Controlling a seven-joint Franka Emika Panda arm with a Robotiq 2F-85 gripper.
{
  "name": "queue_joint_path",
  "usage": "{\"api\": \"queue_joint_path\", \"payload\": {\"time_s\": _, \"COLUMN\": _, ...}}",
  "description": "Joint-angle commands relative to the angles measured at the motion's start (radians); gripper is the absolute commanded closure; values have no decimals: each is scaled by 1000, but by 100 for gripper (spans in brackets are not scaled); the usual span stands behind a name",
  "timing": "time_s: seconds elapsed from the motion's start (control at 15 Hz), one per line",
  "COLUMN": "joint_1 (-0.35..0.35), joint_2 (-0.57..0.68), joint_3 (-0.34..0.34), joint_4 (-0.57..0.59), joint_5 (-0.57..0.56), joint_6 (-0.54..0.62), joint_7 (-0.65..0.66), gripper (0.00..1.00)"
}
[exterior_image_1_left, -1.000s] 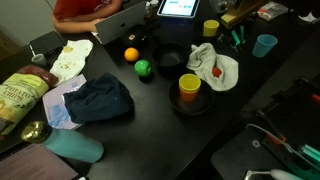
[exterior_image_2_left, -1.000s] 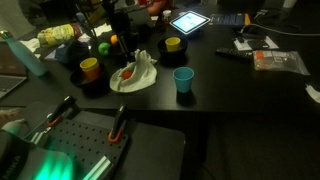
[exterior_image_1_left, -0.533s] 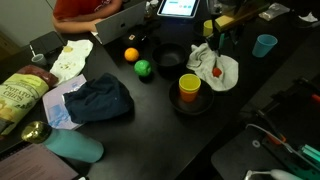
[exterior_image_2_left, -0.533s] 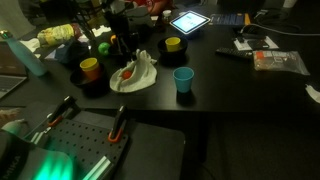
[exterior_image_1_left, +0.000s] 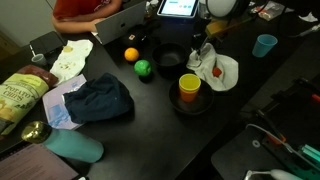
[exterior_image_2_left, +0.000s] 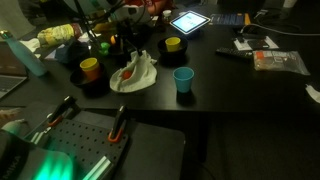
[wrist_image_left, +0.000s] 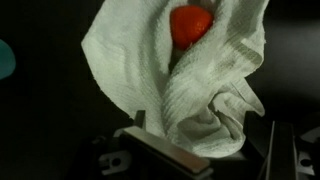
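Note:
A crumpled white cloth (wrist_image_left: 190, 80) lies on the black table with a small red thing (wrist_image_left: 190, 22) resting in its folds. My gripper (wrist_image_left: 205, 128) hangs just above the cloth's far edge. It is open, one finger on each side of a fold, and nothing is gripped. In both exterior views the gripper (exterior_image_1_left: 203, 50) (exterior_image_2_left: 126, 44) stands over the cloth (exterior_image_1_left: 222, 70) (exterior_image_2_left: 137, 72), and the red thing (exterior_image_1_left: 217, 71) (exterior_image_2_left: 130, 72) shows on top.
Around the cloth are a black bowl (exterior_image_1_left: 168, 57), a yellow cup (exterior_image_1_left: 189, 87) in a dark dish, a green ball (exterior_image_1_left: 143, 68) and an orange ball (exterior_image_1_left: 131, 55). A blue cup (exterior_image_1_left: 264, 45) (exterior_image_2_left: 183, 79), a tablet (exterior_image_1_left: 180, 8) and a dark blue cloth (exterior_image_1_left: 100, 100) lie further off.
The arm has swung in from the back right and come down over the white cloth. The cloth and the red thing have not moved.

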Motion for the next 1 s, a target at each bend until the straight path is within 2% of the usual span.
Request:
{"api": "queue_joint_path", "payload": {"time_s": 0.0, "joint_1": -11, "joint_2": 74, "joint_3": 6, "joint_4": 59, "joint_5": 39, "joint_6": 83, "joint_7": -80, "gripper": 0}}
{"api": "queue_joint_path", "payload": {"time_s": 0.07, "joint_1": -12, "joint_2": 91, "joint_3": 8, "joint_4": 70, "joint_5": 46, "joint_6": 100, "joint_7": -97, "gripper": 25}}
{"api": "queue_joint_path", "payload": {"time_s": 0.13, "joint_1": -9, "joint_2": 102, "joint_3": 5, "joint_4": 78, "joint_5": 49, "joint_6": 107, "joint_7": -112, "gripper": 27}}
{"api": "queue_joint_path", "payload": {"time_s": 0.2, "joint_1": -2, "joint_2": 111, "joint_3": 0, "joint_4": 85, "joint_5": 51, "joint_6": 115, "joint_7": -124, "gripper": 34}}
{"api": "queue_joint_path", "payload": {"time_s": 0.6, "joint_1": 12, "joint_2": 124, "joint_3": -14, "joint_4": 120, "joint_5": 55, "joint_6": 81, "joint_7": -148, "gripper": 82}}
{"api": "queue_joint_path", "payload": {"time_s": 0.67, "joint_1": 5, "joint_2": 123, "joint_3": -10, "joint_4": 125, "joint_5": 63, "joint_6": 69, "joint_7": -150, "gripper": 88}}
{"api": "queue_joint_path", "payload": {"time_s": 0.87, "joint_1": -13, "joint_2": 115, "joint_3": 8, "joint_4": 124, "joint_5": 98, "joint_6": 42, "joint_7": -157, "gripper": 97}}
{"api": "queue_joint_path", "payload": {"time_s": 0.93, "joint_1": -14, "joint_2": 107, "joint_3": 10, "joint_4": 121, "joint_5": 110, "joint_6": 28, "joint_7": -154, "gripper": 94}}
